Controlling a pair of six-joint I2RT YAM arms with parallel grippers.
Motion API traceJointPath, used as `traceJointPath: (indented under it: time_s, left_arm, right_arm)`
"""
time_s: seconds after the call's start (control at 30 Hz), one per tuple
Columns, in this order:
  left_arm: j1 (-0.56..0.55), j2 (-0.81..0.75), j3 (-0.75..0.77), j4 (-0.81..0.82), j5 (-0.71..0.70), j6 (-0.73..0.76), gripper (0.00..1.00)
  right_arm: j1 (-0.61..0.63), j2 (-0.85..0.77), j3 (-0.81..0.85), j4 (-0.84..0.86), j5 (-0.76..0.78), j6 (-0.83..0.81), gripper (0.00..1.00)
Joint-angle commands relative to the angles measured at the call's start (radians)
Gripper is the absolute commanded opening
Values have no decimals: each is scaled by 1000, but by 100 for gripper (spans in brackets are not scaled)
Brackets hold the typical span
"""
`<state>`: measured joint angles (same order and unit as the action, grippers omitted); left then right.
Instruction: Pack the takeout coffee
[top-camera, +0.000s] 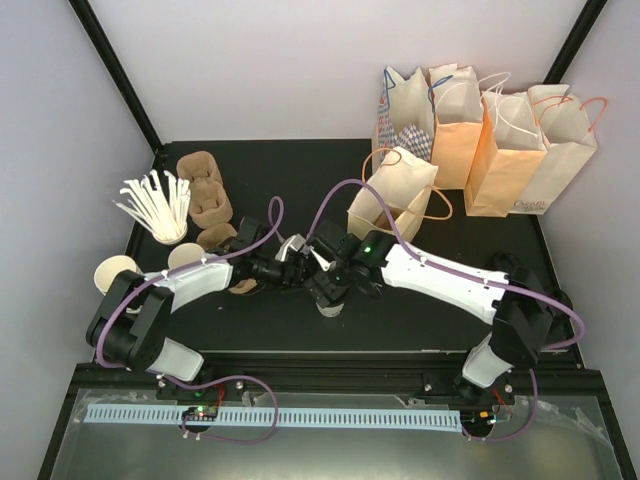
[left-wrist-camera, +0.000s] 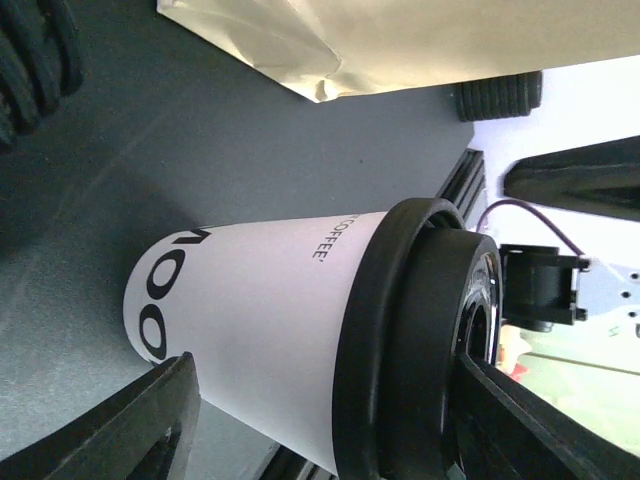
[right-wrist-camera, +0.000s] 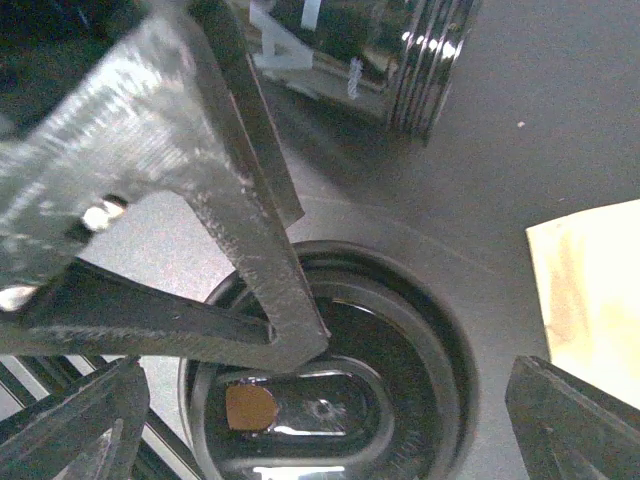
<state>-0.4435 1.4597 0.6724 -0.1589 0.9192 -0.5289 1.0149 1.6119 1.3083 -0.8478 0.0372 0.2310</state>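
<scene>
The takeout coffee (left-wrist-camera: 260, 320), a white paper cup with black lettering, stands on the dark table with its black lid (left-wrist-camera: 420, 340) on. In the top view only a little of the cup (top-camera: 327, 308) shows under the two grippers. My left gripper (left-wrist-camera: 330, 380) is open and straddles the cup. One of its fingers (right-wrist-camera: 230, 200) lies across the top of the lid (right-wrist-camera: 400, 400), and the other is by the cup's lower side. My right gripper (right-wrist-camera: 325, 385) is open just above the lid, with a finger on each side of it. Both grippers meet at the table's middle (top-camera: 318, 275).
An open cream paper bag (top-camera: 390, 195) stands just behind the grippers, also in the left wrist view (left-wrist-camera: 420, 40). Several more bags (top-camera: 500, 140) stand at the back right. Brown cup carriers (top-camera: 205, 190), white stirrers (top-camera: 160, 205) and plain cream cups (top-camera: 115, 272) are at the left. A black part of my left arm with pale lettering (right-wrist-camera: 400, 50) lies beside the coffee.
</scene>
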Motion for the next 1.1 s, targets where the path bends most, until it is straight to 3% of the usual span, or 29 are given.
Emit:
traceJointPath:
  time_s: [0.0, 0.23, 0.33, 0.47, 0.67, 0.73, 0.9, 1.07]
  left_arm:
    - [-22, 28, 29, -200, -167, 110, 71]
    - [-24, -25, 57, -222, -173, 88, 71]
    - [-24, -61, 76, -239, -169, 70, 73]
    - [-24, -107, 123, -279, -163, 57, 75]
    - [-16, -126, 167, -309, -131, 32, 76]
    - [-1, -124, 151, -280, -94, 0, 71]
    - [35, -115, 106, -237, -56, -27, 45]
    - [42, -108, 65, -212, -49, -33, 34]
  right_arm:
    - [1, -93, 12, 32, 68, 32, 100]
    - [1, -236, -89, 67, 27, 238, 96]
    - [-1, -347, -216, 137, -64, 416, 83]
    - [-3, -573, -476, 357, -152, 669, 68]
    - [-62, -743, -798, 685, -226, 894, 46]
    - [-77, -742, -874, 811, -257, 944, 40]
    - [-106, -723, -950, 952, -256, 999, 36]
    - [-148, -706, -997, 1055, -287, 1020, 32]
